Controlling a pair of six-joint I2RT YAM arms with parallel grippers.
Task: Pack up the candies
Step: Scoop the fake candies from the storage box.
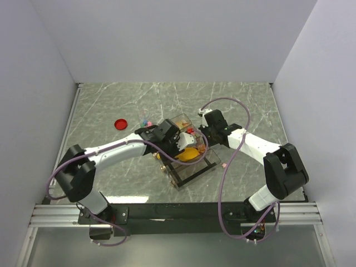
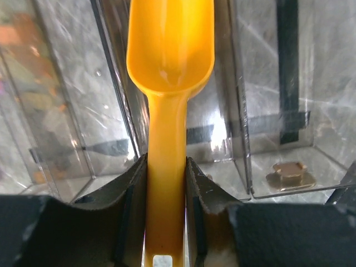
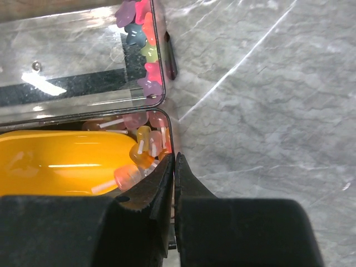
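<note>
A clear compartment box sits mid-table. My left gripper is shut on the handle of the yellow scoop. In the left wrist view the handle runs between the fingers, and the scoop bowl looks empty over clear compartments. My right gripper is shut on the box's thin clear wall, its tips pinching the edge. Pink, orange and yellow candies lie inside that corner, beside the scoop. More candies show behind the clear wall above.
A flat red lid lies on the marble table to the left of the box. A few candies lie in a clear container between the lid and the box. White walls enclose the table on three sides.
</note>
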